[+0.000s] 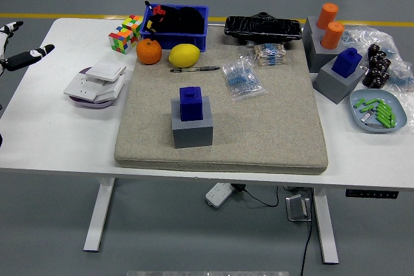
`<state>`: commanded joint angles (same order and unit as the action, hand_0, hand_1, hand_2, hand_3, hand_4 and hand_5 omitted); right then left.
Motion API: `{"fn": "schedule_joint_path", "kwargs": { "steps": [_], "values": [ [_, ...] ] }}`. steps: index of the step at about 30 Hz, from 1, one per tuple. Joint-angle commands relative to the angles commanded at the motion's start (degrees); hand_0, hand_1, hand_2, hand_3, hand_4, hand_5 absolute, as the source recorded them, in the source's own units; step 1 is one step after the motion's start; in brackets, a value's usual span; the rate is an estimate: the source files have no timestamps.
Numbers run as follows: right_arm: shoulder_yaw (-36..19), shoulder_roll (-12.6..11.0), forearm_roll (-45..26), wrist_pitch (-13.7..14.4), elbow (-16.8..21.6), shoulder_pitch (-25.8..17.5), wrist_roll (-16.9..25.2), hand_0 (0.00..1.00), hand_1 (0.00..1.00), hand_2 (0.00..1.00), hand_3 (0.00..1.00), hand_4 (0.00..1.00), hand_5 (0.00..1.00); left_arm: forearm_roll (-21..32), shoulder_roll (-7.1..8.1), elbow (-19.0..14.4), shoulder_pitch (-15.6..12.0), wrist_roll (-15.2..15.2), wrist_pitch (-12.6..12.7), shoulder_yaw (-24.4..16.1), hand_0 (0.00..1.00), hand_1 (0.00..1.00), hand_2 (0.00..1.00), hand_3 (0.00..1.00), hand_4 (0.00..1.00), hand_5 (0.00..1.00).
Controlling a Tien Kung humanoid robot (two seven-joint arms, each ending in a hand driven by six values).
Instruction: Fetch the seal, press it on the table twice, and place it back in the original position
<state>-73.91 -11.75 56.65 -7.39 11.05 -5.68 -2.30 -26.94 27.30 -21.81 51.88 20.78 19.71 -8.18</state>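
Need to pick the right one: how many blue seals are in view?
2. One blue seal sits in a grey block on the mat's middle; the other sits in a grey block at the table's right.

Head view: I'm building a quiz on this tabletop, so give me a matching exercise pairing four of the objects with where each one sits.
Objects:
1. blue seal
2. lemon
3. Rubik's cube
4. green pieces

Places:
A. in the light blue dish at the table's right edge
B. on the bare white table, left of the blue bin
C. in the grey block near the middle of the beige mat
D. at the mat's far edge, right of the orange

Pairs: 1-C, 2-D, 3-B, 4-A
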Motion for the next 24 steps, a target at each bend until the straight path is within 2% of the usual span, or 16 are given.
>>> {"fn": "schedule_joint_path", "kwargs": {
  "steps": [7, 12, 24],
  "values": [
    [-0.3, 0.0, 0.1, 0.0, 0.1, 0.2, 0.0, 0.739, 0.686, 0.654, 0.623, 0.734, 0.514, 0.7, 0.05, 0.2, 0.1, 0.0, 0.0, -0.2, 0.931, 0.959, 0.952, 0.937, 0.956, 0.482],
    [-0.5, 0.0, 0.1, 0.0, 0.0, 0.3, 0.0, 0.739, 0.686, 0.654, 0.623, 0.733, 0.515, 0.9, 0.04, -0.2, 0.4, -1.4, -1.1, -0.6, 0.930, 0.958, 0.950, 0.939, 0.955, 0.481],
    [-0.7, 0.0, 0.2, 0.1, 0.1, 0.4, 0.0, 0.739, 0.686, 0.654, 0.624, 0.733, 0.518, 1.0, -0.05, -0.2, 1.1, -2.1, -1.3, -0.3, 0.930, 0.955, 0.943, 0.933, 0.954, 0.479]
  ]
}}
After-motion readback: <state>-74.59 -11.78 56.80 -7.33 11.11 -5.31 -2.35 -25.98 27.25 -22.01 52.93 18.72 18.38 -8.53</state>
